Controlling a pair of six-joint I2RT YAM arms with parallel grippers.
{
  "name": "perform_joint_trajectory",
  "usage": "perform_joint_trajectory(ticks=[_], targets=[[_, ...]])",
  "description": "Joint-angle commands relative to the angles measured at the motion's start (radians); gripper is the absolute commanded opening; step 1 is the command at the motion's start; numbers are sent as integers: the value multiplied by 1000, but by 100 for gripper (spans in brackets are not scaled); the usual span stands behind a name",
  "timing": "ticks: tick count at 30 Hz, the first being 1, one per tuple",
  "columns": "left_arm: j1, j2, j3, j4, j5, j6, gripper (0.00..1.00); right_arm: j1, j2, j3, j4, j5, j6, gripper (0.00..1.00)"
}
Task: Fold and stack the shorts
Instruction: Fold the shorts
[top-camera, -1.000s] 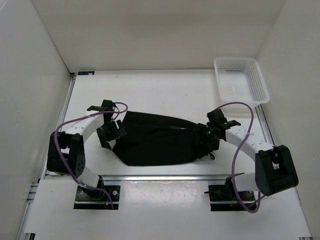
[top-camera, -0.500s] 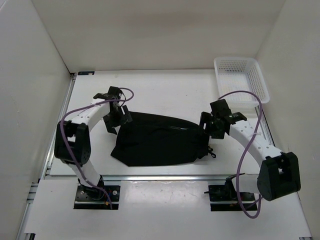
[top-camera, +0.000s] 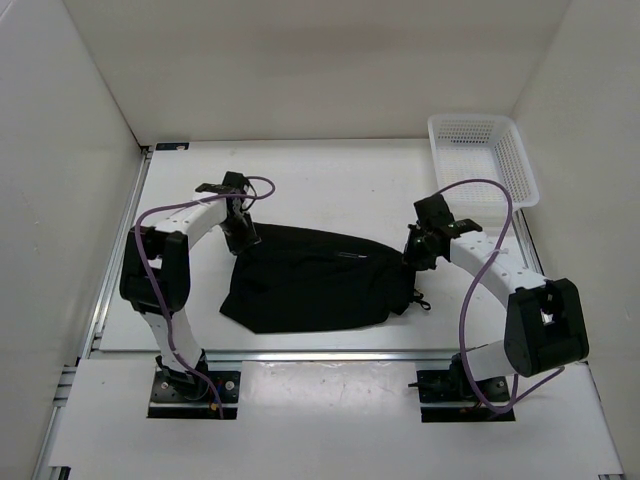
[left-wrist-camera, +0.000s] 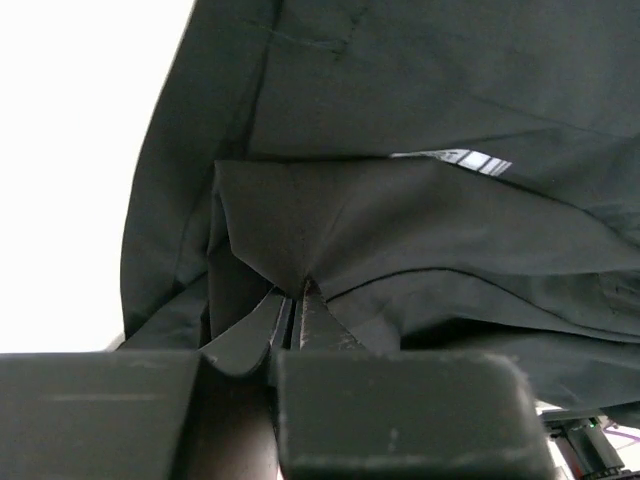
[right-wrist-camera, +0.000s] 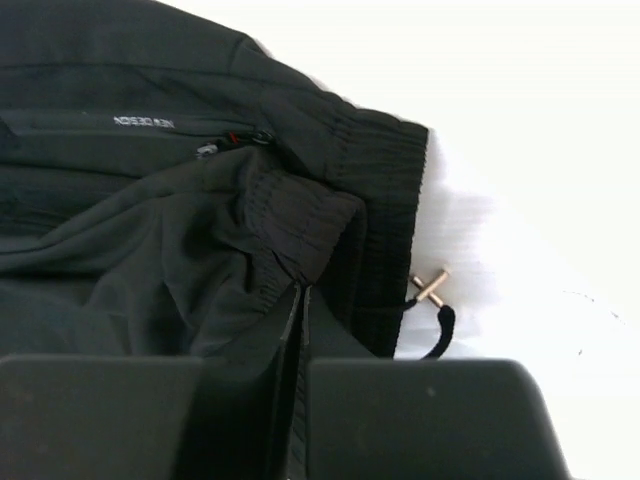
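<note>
Across the middle of the white table (top-camera: 330, 185), the black shorts (top-camera: 310, 285) lie spread between the two arms, with the waistband toward the right. The left gripper (top-camera: 241, 237) pinches a fold at the shorts' far left corner, its fingers closed tight on the cloth in the wrist view. The right gripper (top-camera: 419, 250) is clamped the same way on the gathered waistband. Compared with a second ago, both grippers sit farther from the arm bases, having moved there open and empty before closing on the cloth. A drawstring tip (right-wrist-camera: 432, 288) rests on the table just beside the waistband. A white mesh basket (top-camera: 482, 160) stands at the far right corner, well apart from the shorts. Plain white walls (top-camera: 300, 70) enclose the table on three sides.
</note>
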Motion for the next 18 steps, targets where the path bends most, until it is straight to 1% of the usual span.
perform_joint_trajectory(ticks=[1, 4, 10, 14, 18], targets=[[-7, -87, 26, 10, 25, 11, 10, -2, -20, -2, 37, -20, 11, 0], [-7, -145, 26, -8, 16, 11, 10, -2, -87, -11, 37, -20, 22, 0], [-7, -214, 141, -102, -7, 21, 10, -2, -199, 8, -49, 58, 33, 0], [-7, -214, 217, -131, -7, 31, 10, -11, -224, 39, -76, 105, 33, 0], [-7, -147, 303, -140, -7, 42, 10, -40, -224, 50, -76, 114, 33, 0]])
